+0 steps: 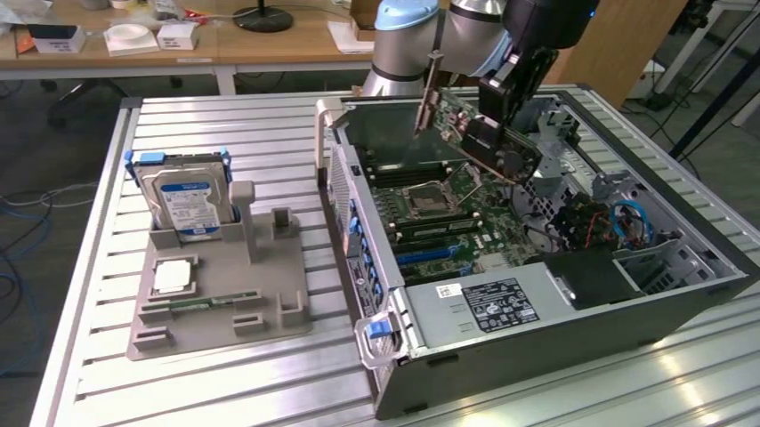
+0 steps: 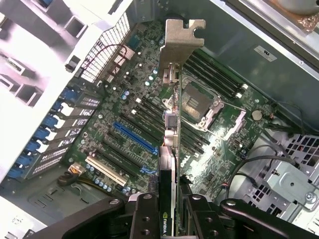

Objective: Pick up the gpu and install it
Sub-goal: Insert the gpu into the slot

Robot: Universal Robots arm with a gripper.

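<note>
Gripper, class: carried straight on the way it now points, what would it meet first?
Probably the motherboard inside the open case, with the held gpu touching it first; depth is unclear.

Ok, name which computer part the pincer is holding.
The gpu, the green card with a silver bracket, clamped in the pincer over the open computer case. The blue-labelled hard drive stands in the grey holder instead.

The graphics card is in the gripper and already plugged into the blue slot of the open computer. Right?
Not quite. The gripper does hold the graphics card, but it is not plugged in: the wrist view shows the blue slot of the open computer empty, the card held clear above the board.
</note>
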